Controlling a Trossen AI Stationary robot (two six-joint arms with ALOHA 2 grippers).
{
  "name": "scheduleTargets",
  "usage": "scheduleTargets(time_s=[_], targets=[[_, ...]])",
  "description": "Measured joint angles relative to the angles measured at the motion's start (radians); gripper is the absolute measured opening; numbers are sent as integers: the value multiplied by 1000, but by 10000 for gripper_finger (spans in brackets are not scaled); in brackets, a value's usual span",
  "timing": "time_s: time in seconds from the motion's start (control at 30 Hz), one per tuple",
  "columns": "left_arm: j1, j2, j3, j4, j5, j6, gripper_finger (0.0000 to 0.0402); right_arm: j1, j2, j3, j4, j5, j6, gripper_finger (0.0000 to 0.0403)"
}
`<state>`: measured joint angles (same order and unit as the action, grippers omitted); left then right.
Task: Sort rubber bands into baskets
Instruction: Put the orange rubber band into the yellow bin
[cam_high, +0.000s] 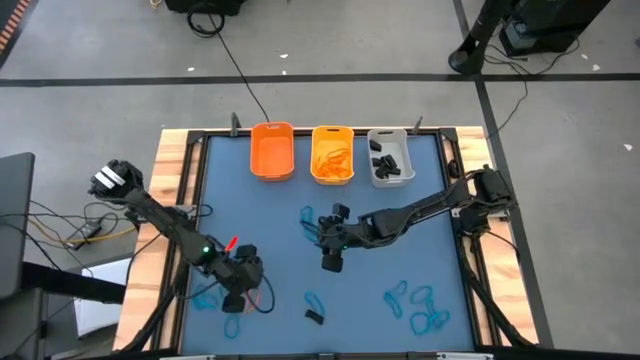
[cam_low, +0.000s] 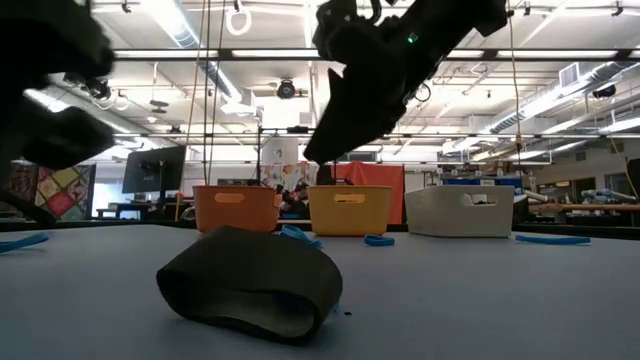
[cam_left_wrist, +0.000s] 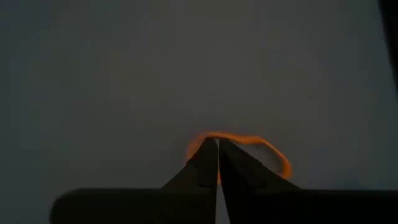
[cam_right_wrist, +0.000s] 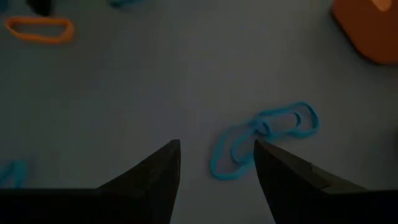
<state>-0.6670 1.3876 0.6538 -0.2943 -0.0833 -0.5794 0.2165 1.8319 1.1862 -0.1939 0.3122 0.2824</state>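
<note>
The left gripper (cam_left_wrist: 217, 146) is down at the blue mat's (cam_high: 280, 215) near-left part, its fingers together just above an orange rubber band (cam_left_wrist: 273, 149) that loops out to one side of the tips. The right gripper (cam_right_wrist: 216, 155) hangs over mid-mat with fingers spread, a cluster of blue rubber bands (cam_right_wrist: 261, 137) lying just ahead between its tips, untouched

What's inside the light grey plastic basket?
The light grey plastic basket holds several chunky black rubber bands, as the high view shows. Nothing blue or orange shows among them. Whether more bands lie under the black ones cannot be seen.
</note>
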Motion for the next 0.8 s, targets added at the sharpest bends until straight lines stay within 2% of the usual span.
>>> scheduleTargets(time_s=[0.27,0.37,0.47,0.6,0.8], targets=[[-64,28,-47,15,-189,9,81,-4,0,0,-1,-15,2,215],[-66,34,-62,39,-189,11,109,-3,0,0,-3,-22,2,215],[-73,47,-83,99,-139,22,127,-3,0,0,-1,-22,2,215],[-77,76,-101,190,-110,25,131,-4,0,0,-1,-21,2,215],[-77,136,-99,198,-141,22,116,-4,0,0,-2,-21,-3,215]])
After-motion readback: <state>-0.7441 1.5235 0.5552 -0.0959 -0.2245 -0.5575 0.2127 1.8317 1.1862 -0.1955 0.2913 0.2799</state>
